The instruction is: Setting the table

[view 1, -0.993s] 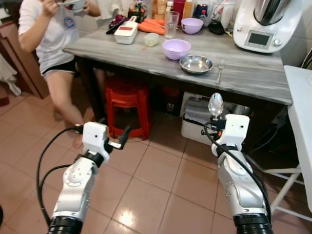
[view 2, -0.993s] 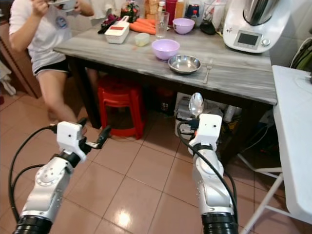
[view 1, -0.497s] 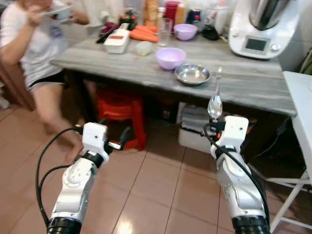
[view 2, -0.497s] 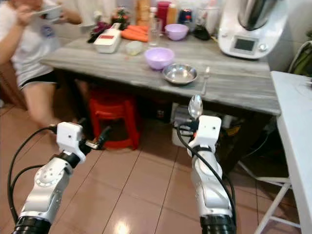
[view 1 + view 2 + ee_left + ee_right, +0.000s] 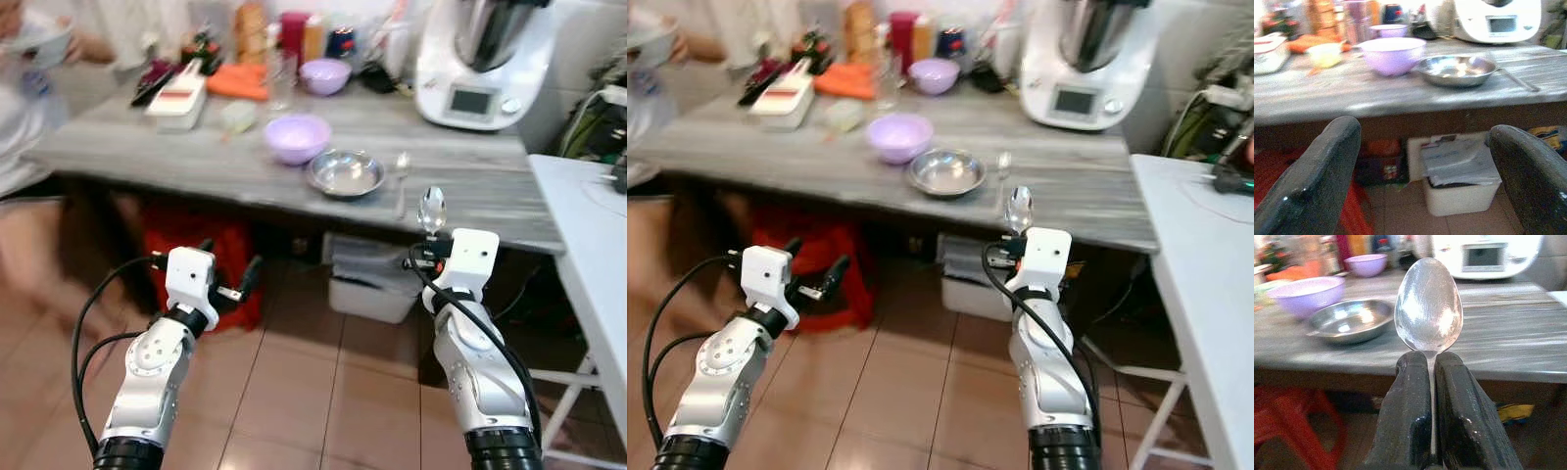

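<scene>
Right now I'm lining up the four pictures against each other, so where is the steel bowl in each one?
Left eye view: steel bowl on the grey table, just right of the lilac bowl.
Right eye view: steel bowl, same spot, fork to its right.
Left wrist view: upper middle, seen between the left pincer's fingers.
Right wrist view, beside the spoon held in the right pincer.
Shared landmark: the lilac bowl.
</scene>
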{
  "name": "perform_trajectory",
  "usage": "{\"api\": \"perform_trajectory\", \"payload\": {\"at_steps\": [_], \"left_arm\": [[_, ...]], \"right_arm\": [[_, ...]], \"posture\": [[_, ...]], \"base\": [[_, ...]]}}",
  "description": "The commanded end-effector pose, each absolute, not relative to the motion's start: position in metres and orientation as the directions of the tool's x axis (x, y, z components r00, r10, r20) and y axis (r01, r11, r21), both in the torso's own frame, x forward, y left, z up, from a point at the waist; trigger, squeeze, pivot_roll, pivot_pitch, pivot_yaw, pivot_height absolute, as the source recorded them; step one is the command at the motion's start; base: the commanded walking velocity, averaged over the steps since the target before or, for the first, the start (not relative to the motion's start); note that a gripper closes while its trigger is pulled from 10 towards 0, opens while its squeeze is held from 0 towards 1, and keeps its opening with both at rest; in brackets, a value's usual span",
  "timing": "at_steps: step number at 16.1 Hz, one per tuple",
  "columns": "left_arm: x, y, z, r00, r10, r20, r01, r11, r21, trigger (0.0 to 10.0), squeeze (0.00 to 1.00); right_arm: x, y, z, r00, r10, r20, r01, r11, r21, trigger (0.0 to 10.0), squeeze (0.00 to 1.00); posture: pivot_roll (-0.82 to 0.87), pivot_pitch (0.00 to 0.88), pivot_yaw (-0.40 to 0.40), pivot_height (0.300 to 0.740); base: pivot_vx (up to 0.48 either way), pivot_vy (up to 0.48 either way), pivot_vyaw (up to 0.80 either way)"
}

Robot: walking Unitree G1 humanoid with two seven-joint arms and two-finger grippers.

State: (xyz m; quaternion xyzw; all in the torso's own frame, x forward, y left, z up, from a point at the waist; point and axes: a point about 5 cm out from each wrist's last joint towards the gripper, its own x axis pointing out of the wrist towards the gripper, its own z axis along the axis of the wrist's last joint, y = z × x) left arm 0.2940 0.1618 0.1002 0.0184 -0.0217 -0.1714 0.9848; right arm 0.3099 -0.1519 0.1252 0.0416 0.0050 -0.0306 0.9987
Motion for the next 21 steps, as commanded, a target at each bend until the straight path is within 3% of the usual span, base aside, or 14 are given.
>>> {"api": "perform_trajectory", "payload": {"at_steps": [1,14,21], "left_arm": [[0.296,0.149,0.105,0.923,-0.38,0.055,0.378,0.925,0.043,10.0,0.0],[0.293,0.152,0.102,0.93,-0.363,0.048,0.361,0.931,0.051,10.0,0.0],[0.278,0.16,0.096,0.913,-0.407,0.027,0.404,0.912,0.073,10.0,0.0]], "right_arm": [[0.309,-0.165,0.128,0.995,-0.1,0.001,0.099,0.992,0.074,10.0,0.0],[0.308,-0.161,0.126,0.998,-0.067,-0.002,0.067,0.996,0.055,10.0,0.0],[0.306,-0.141,0.111,0.992,0.078,-0.097,-0.069,0.993,0.092,10.0,0.0]], "posture": [[0.0,0.03,-0.02,0.74],[-0.01,0.032,-0.022,0.74],[0.0,0.045,-0.017,0.74]], "base": [[0.39,0.0,-0.58],[0.349,0.0,-0.05],[0.0,0.0,0.0]]}}
